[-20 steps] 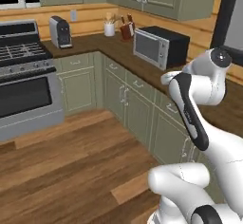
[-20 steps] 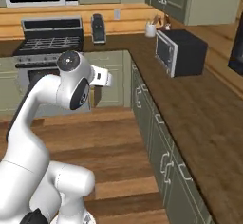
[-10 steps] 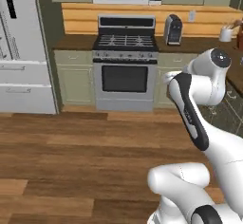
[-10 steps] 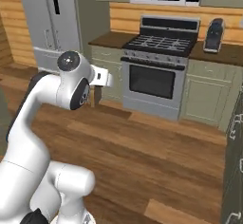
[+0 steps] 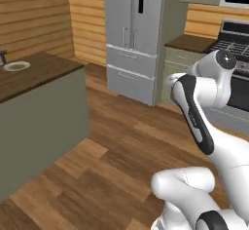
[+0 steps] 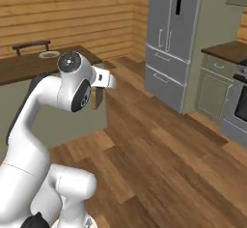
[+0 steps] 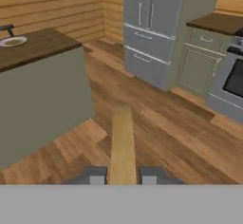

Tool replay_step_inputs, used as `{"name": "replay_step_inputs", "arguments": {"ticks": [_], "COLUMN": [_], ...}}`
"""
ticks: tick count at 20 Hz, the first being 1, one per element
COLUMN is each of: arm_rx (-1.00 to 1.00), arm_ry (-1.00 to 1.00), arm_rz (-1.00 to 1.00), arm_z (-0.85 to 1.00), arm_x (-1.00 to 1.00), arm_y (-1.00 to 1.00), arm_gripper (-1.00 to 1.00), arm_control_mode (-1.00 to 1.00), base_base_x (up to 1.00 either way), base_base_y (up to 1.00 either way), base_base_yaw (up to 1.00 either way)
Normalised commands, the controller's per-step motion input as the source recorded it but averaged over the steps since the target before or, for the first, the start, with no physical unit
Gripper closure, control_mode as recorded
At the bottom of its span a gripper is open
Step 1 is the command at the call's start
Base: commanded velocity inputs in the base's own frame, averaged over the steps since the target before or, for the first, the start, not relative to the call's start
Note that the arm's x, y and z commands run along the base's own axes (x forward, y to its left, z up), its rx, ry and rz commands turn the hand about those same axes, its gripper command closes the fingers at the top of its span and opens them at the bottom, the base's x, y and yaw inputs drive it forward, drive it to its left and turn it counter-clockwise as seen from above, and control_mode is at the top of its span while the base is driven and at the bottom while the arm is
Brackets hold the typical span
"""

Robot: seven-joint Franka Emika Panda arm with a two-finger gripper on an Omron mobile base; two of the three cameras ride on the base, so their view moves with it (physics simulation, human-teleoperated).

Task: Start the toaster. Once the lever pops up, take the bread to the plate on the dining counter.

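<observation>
Swinging round, the base has left the stove behind; both base views now face a grey fridge (image 5: 133,34) and the dark wood-grain tabletop (image 5: 36,73). On it lies the round white plate (image 5: 16,66). Edge-on between the tool (image 7: 122,174) fingers, pinched, stands the thin tan bread (image 7: 122,142).

My arm (image 5: 194,112) is glossy white, built of rounded, bulging segments. A black band runs lengthwise down the upper link, and a round grey cap with a small pale centre closes the elbow joint (image 6: 71,62). The base is a smooth white hump. My claw (image 7: 122,174) ends in two small dark grey fingertips.
</observation>
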Motion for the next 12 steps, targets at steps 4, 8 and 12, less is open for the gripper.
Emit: {"name": "replay_step_inputs", "arguments": {"ticks": [4, 8, 12], "arm_rx": [0.00, 0.00, 0.00], "arm_ry": [0.00, 0.00, 0.00], "arm_rz": [0.00, 0.00, 0.00], "arm_z": [0.00, 0.00, 0.00], "arm_x": [0.00, 0.00, 0.00], "arm_y": [0.00, 0.00, 0.00], "arm_gripper": [1.00, 1.00, 1.00], "arm_control_mode": [1.00, 1.00, 1.00], "base_base_x": [0.34, 0.84, 1.00], "base_base_y": [-0.04, -0.01, -0.06], "base_base_yaw": [0.84, 0.73, 0.53]}}
